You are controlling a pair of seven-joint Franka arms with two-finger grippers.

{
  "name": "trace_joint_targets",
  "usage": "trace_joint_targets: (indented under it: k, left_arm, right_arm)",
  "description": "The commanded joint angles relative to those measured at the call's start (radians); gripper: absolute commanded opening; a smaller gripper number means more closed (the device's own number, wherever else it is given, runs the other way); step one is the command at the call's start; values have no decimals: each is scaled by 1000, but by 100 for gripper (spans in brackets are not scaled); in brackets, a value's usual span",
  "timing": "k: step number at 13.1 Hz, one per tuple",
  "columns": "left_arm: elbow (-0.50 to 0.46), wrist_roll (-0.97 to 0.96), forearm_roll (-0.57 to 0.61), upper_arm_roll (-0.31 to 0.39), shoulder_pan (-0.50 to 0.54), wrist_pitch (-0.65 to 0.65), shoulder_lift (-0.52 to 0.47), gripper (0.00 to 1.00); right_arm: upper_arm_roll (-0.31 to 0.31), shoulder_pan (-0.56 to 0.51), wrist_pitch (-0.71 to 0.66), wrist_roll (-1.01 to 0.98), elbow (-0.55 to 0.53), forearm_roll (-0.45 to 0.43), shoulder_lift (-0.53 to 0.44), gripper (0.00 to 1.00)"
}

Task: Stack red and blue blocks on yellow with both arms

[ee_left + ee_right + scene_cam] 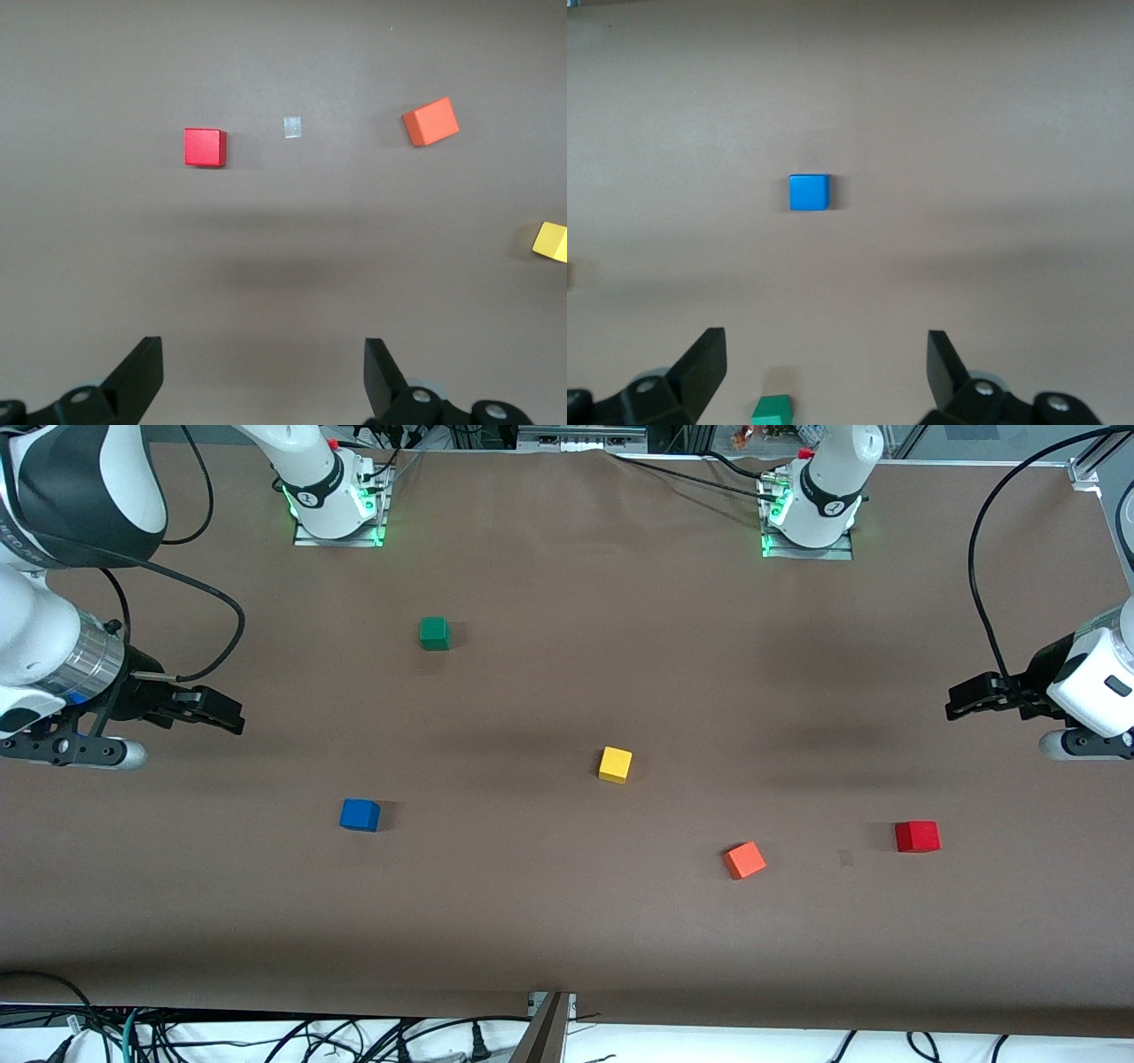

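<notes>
The yellow cube (615, 764) sits on the brown table near its middle; its edge shows in the left wrist view (551, 242). The blue cube (360, 815) lies toward the right arm's end, a little nearer the front camera, and shows in the right wrist view (809, 192). The red cube (917, 837) lies toward the left arm's end and shows in the left wrist view (205, 147). My right gripper (213, 713) (827, 367) is open and empty, up over the table's right-arm end. My left gripper (970, 695) (264, 372) is open and empty, up over the left-arm end.
An orange cube (744, 860) (431, 121) lies between the yellow and red cubes, nearer the front camera. A green cube (434, 633) (772, 408) sits farther back, near the right arm's base. A small pale patch (845, 857) (292, 127) marks the table beside the red cube.
</notes>
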Motion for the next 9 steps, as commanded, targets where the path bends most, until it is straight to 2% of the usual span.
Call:
trace_joint_targets:
  k: [1,9]
  left_arm:
    - [42,10,-15,1,2,-8,22,100]
    - [50,13,-13,4,2,-10,35,100]
  right_arm:
    - [0,-9,-28,-2,-4,33,-9,100]
    - [0,-9,-44,-3,-3,33,-9,100]
